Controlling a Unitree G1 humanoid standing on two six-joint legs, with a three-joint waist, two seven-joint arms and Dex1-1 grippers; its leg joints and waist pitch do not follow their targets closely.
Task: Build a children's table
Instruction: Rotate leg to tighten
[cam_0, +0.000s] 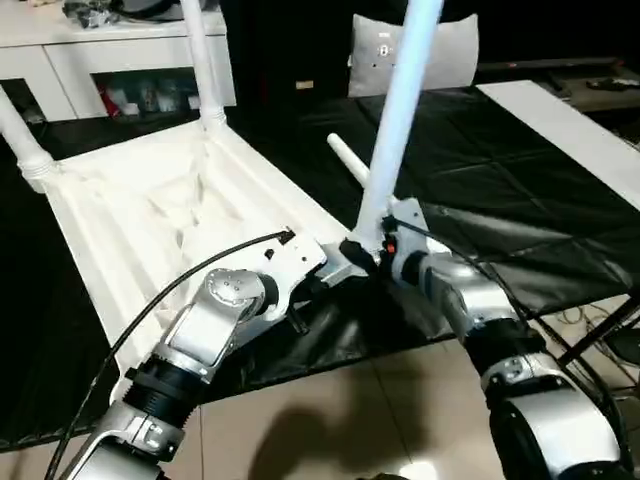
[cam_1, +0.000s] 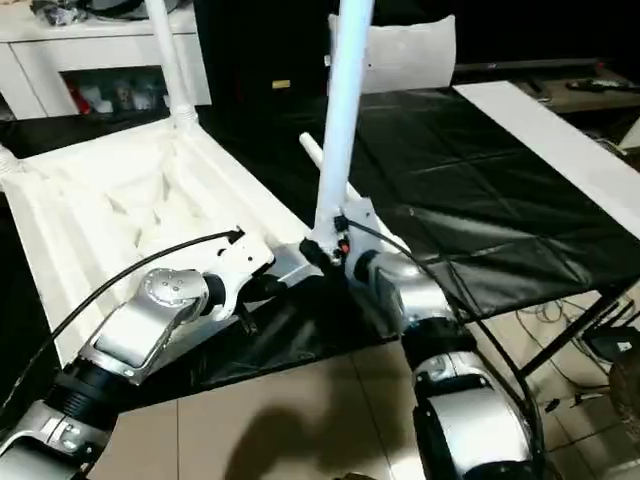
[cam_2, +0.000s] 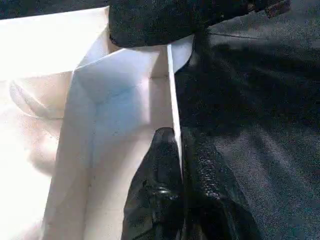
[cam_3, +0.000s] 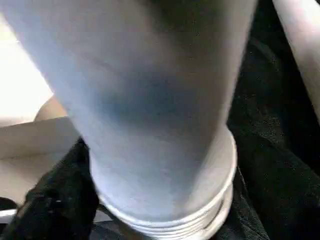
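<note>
The black-covered table (cam_0: 480, 190) carries the white children's table top (cam_0: 150, 230), upside down, with legs standing in its two far corners. A third leg (cam_0: 395, 120) rises from the near right corner socket. The left claw (cam_2: 180, 165) is clamped on the top's rim. The right claw (cam_0: 372, 250) sits at that leg's base; its grip cannot be told.

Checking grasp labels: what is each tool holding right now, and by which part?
Left tool is pinched shut on the thin side rim of the children's table top, near its corner. Right tool sits at the base of the upright leg; a hold cannot be told.
</note>
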